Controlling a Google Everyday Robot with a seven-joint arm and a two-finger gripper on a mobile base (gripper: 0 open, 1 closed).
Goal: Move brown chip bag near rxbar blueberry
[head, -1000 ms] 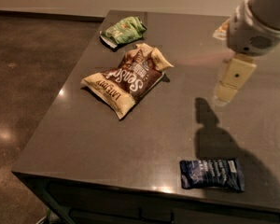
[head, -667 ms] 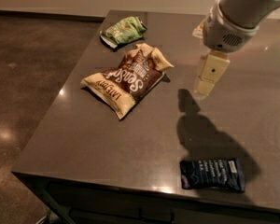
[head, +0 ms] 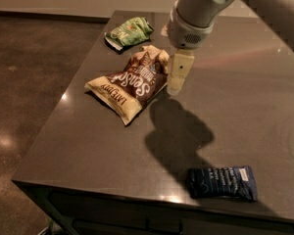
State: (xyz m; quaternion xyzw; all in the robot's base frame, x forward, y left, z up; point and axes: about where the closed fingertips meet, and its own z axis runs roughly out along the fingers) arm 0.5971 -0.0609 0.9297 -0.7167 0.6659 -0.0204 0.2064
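The brown chip bag (head: 130, 83) lies on the dark table (head: 245, 97), left of centre, crinkled, with cream ends and white lettering. The rxbar blueberry (head: 222, 182) is a small dark navy wrapper lying flat near the table's front edge at the right. My gripper (head: 176, 77) hangs from the grey arm above the table, just right of the chip bag's right edge and far behind the bar. It holds nothing that I can see.
A smaller green bag (head: 129, 31) lies at the table's back left corner, behind the chip bag. The table's left and front edges drop to a dark floor (head: 29, 82). My arm's shadow falls between the chip bag and the bar.
My gripper has moved left across the table, from the right side to right beside the chip bag. The bags and the bar have not moved.
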